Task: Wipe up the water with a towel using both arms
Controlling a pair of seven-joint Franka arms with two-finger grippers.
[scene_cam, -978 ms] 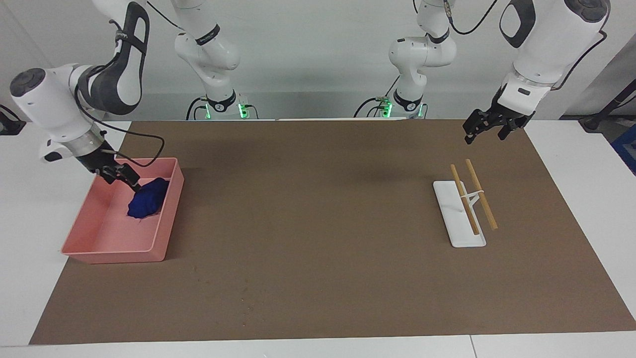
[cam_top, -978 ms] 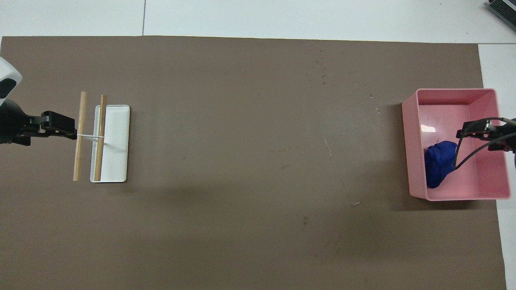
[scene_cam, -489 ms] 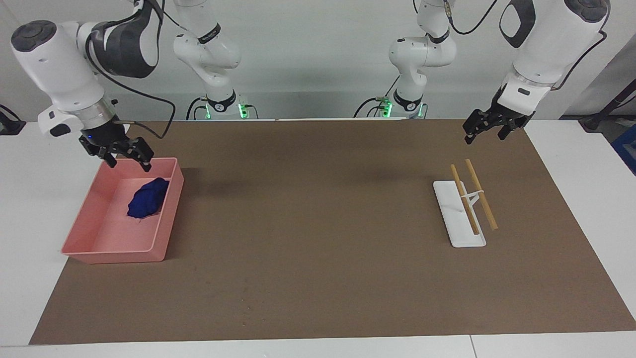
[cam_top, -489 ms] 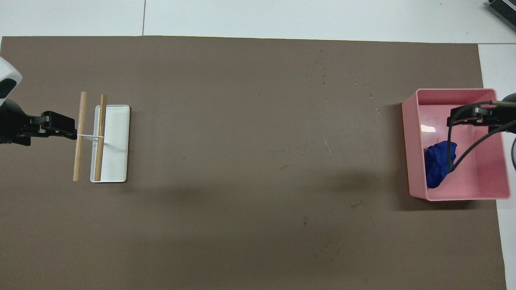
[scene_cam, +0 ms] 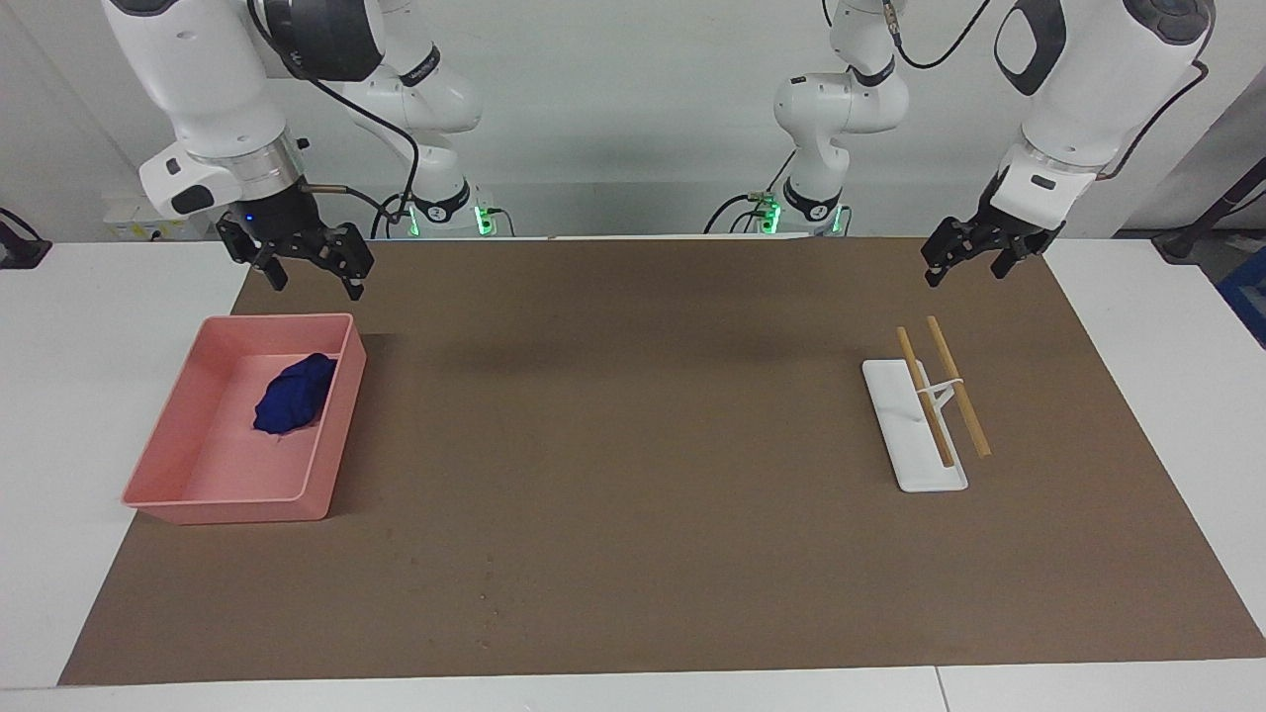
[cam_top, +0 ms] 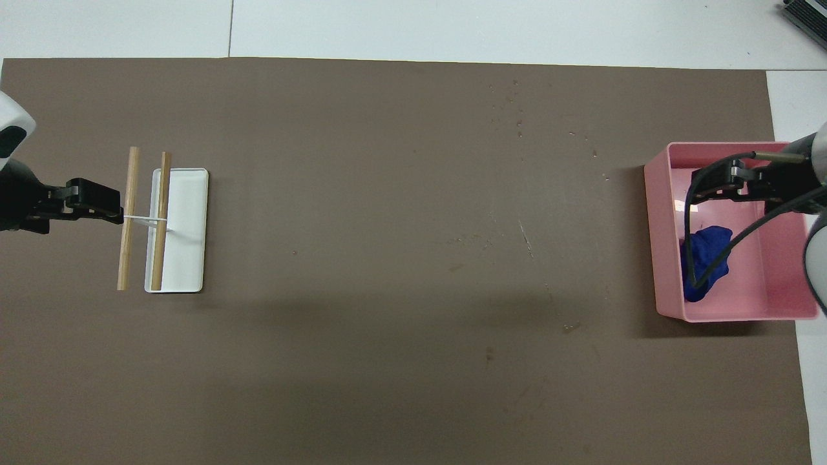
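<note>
The navy blue towel lies bunched in a pink bin, against the wall that faces the table's middle; it also shows in the overhead view. My right gripper is open and empty, raised high above the bin; the overhead view shows it over the bin. A few faint pale droplets of water speckle the mat far from the robots, also in the facing view. My left gripper waits open and empty in the air near the rack.
A white flat tray bearing two wooden sticks on a small stand sits toward the left arm's end, also in the overhead view. A brown mat covers the table. The right arm's black cable hangs over the bin.
My right gripper has lifted off the towel, out of the bin, and moved toward the table's middle, open. The towel stays in the bin. The left arm has not moved.
</note>
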